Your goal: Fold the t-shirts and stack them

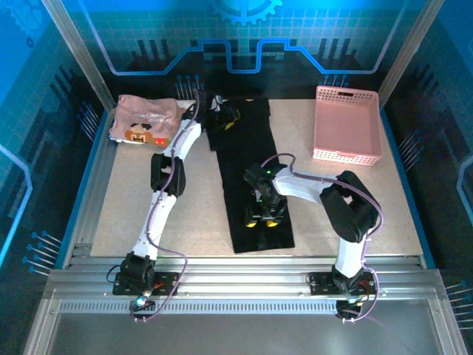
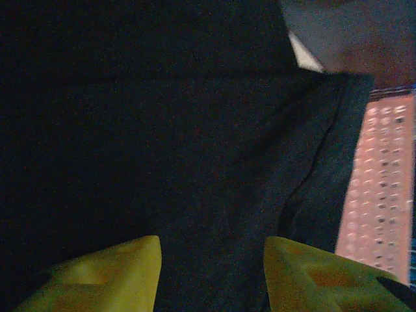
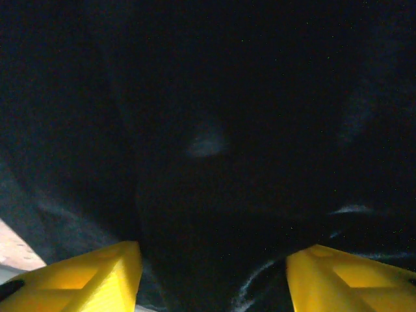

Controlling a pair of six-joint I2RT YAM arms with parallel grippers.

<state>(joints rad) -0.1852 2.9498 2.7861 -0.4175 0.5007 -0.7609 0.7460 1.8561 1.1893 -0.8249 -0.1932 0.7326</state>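
The black t-shirt (image 1: 247, 159) lies as a long narrow strip down the middle of the table, from the back edge towards the front. My left gripper (image 1: 224, 117) hovers over its far end. In the left wrist view its yellow fingers (image 2: 117, 273) stand apart over flat black cloth (image 2: 162, 130), gripper (image 2: 211, 240) open. My right gripper (image 1: 266, 220) is at the strip's near end, and its gripper (image 3: 213, 250) is open wide above creased black fabric (image 3: 227, 97). The pale pink printed t-shirt (image 1: 144, 122) lies bunched at the back left.
A pink mesh basket (image 1: 347, 92) stands at the back right, and its side (image 2: 383, 182) shows past the shirt's edge in the left wrist view. Bare tabletop (image 1: 192, 200) lies on both sides of the black strip. Metal rails frame the table.
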